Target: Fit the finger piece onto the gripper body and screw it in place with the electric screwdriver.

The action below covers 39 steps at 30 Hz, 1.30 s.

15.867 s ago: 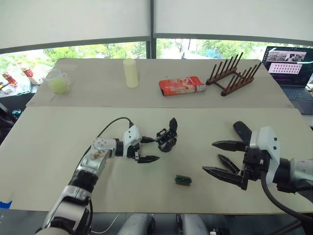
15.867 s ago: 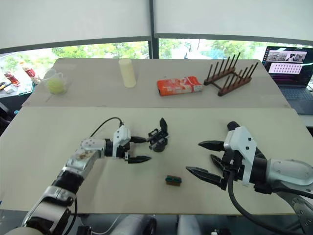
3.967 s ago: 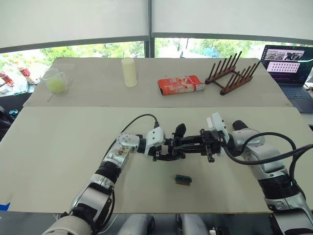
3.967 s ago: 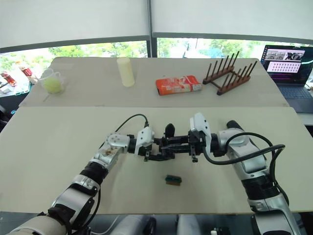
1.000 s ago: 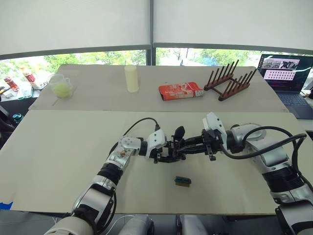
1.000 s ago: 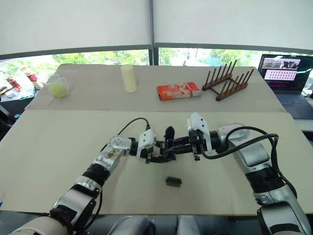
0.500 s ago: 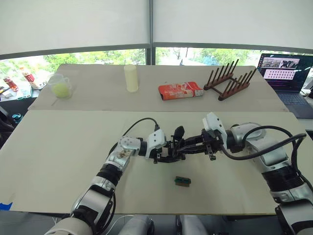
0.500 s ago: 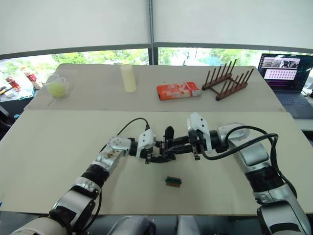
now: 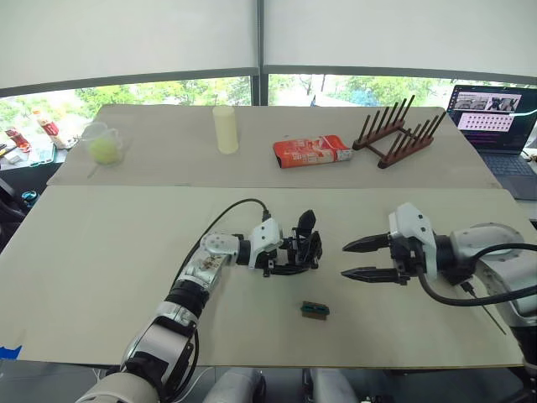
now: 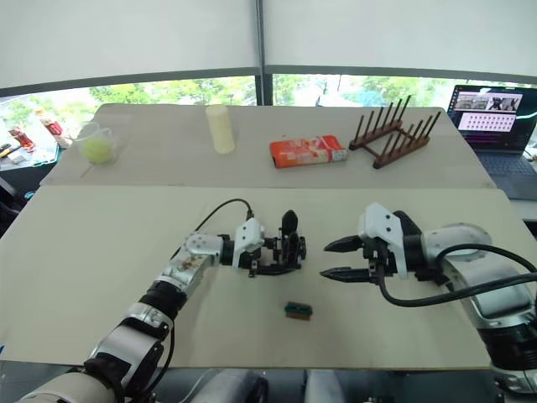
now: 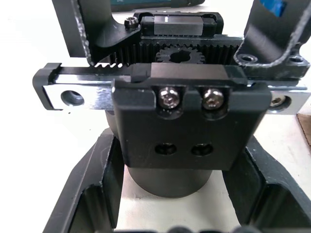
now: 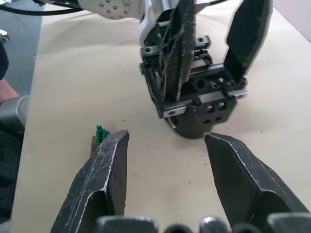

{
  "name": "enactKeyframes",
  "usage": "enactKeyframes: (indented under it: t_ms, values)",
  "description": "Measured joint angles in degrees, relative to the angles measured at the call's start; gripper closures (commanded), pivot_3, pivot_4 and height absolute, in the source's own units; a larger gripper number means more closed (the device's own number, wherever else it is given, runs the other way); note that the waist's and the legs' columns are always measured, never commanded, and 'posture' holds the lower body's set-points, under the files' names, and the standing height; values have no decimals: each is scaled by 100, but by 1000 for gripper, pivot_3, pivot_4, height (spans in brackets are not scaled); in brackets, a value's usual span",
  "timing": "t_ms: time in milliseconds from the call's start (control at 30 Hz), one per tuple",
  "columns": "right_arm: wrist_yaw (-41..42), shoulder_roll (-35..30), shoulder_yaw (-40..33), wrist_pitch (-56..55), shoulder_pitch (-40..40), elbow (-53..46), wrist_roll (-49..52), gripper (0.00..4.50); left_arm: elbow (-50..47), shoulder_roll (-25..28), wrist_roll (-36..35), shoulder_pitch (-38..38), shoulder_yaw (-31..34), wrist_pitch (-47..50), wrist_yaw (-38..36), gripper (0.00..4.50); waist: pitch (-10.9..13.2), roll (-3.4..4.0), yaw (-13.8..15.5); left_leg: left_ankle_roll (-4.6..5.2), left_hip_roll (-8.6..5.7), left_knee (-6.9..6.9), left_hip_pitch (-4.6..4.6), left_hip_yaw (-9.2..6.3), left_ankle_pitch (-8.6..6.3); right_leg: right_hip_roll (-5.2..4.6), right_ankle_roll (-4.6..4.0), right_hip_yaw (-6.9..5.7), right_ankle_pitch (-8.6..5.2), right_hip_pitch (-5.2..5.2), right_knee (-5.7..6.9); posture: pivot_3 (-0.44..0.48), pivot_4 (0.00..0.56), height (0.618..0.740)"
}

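The small black mechanical gripper body with a round base, toothed rack and two pointed fingers rising from it stands near the middle of the pale beige counter. The left pincer is clamped on it, its black fingers pressed to either side of the round base. In the right wrist view two tapering glossy black pieces stand up from the body's carriage, one of them the finger piece.

The right pincer hovers just off the body's right side, apart from it, its two black fingers spread wide with nothing between them. A tiny green-and-brown block lies on the counter nearer the robot, between the two pincers and touching neither. A black cable loops over the left wrist.

A second beige counter abuts the first on the far side. On it stand a clear plastic measuring cup with a yellow-green ball inside, a pale yellow cylinder, a red-and-white carton lying flat and a dark brown wooden peg rack. An open laptop with a lit screen sits at the far right. Behind runs a band of windows showing green trees, with white blinds drawn over the upper part.
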Motion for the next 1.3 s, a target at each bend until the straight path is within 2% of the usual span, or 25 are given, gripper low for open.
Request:
enactKeyframes:
  t_ms: [33,67,100,167,267,400,467,567,833,1067,1167,1300]
  values:
    - [-56,-203,-119,215,39,-68,63,1228,-31,59,1,0,-5,22,-39,7,0,1,-1,0,0,-1,1,0,0,0,0,1,0,-1,2,0,150,740]
    - [-91,-407,-247,433,70,-100,104,954,-91,178,-4,13,-5,48,-95,0,1,1,-9,0,3,-4,0,0,0,0,0,2,0,-3,1,0,150,740]
    - [-129,-681,-380,726,117,-121,128,472,-222,353,-14,45,2,131,-172,0,4,4,-28,0,6,-7,0,1,-1,0,0,7,0,-7,1,0,150,740]
    - [-204,-1018,-647,1148,198,-98,127,116,-403,662,-34,107,94,271,-282,0,5,5,-52,-3,13,-13,2,2,-2,4,-1,12,0,-8,2,0,150,740]
    - [-254,-1739,-851,1951,385,81,115,116,-1288,1423,-417,581,324,969,-708,0,16,18,-81,-4,14,-17,-7,2,-2,3,-4,14,-2,-22,6,0,150,740]
    - [-338,-2543,-626,2443,283,1166,-311,116,-3537,2939,-1633,1159,871,2920,-1367,0,73,28,-116,-2,9,-9,-20,8,-2,-2,-4,18,-2,-29,3,0,150,740]
    - [-387,-2527,-280,2629,-110,1499,-447,116,-4314,3201,-2082,1090,1146,3452,-1411,0,87,46,-86,-12,6,-7,-5,7,-13,-7,-3,12,-2,-2,-12,0,150,740]
    - [-452,-2216,656,2620,-959,2154,-938,116,-5328,3263,-2745,925,1273,4118,-1296,0,112,60,-89,-43,0,-7,-2,10,-30,-11,0,9,-1,4,-17,0,150,740]
    - [-70,-1270,2291,2460,-2763,4024,-2133,116,-6156,3368,-4169,-114,1759,5514,-647,0,161,56,-205,-18,6,-14,-14,11,6,-6,-3,12,-1,-31,9,0,150,740]
    - [501,-534,2983,2142,-3593,5493,-2877,116,-6443,3586,-4642,-231,1779,5762,-590,0,163,57,-217,-19,5,-8,-14,10,8,-2,-5,11,0,-30,9,0,150,740]
    - [803,-442,3148,2062,-3745,5808,-3056,912,-6481,3606,-4660,-249,1763,5741,-602,0,163,58,-191,-20,4,-7,-14,10,8,-1,-5,9,0,-28,8,0,150,740]
    - [1101,-395,3165,1737,-3790,6040,-3233,2298,-6498,3623,-4658,-256,1742,5650,-576,0,163,58,-193,-21,3,-7,-14,10,7,0,-5,7,0,-30,9,0,150,740]
